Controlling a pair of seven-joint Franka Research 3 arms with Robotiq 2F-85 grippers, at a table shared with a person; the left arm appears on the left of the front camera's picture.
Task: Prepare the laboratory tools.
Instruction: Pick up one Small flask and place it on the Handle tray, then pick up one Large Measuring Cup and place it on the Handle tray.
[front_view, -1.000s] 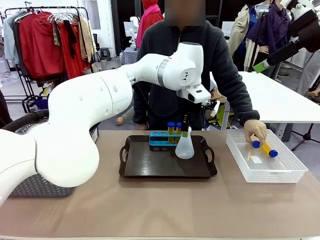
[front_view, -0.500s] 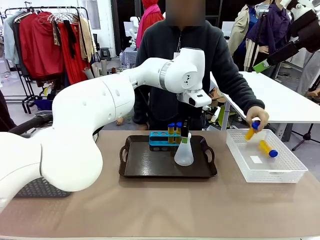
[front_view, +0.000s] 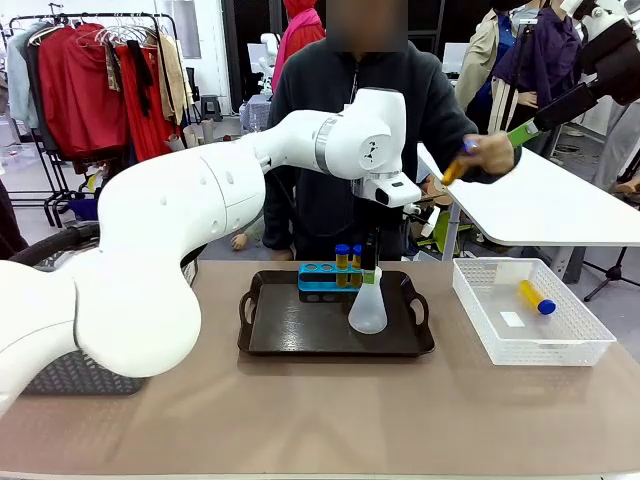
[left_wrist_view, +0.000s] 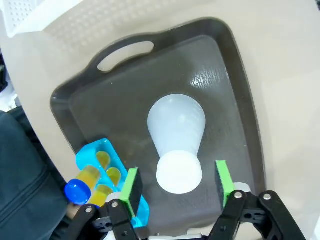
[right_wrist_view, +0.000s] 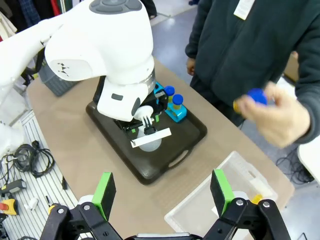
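Straddling the neck of the translucent white conical flask (left_wrist_view: 176, 125), the left jaws are standing released, gaps on both sides; backing away next is looking wise. The flask is sitting on the dark handled tray (front_view: 300, 335), just right of the blue tube rack (front_view: 318, 278), with bare tray floor lying nearer.

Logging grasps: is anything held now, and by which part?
The person's hand holds a tube by its cap end, body exposed. The left gripper stands open around the flask's neck; the right gripper is open, empty.

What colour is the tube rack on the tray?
Bright blue; the tube rack shows best in the left wrist view.
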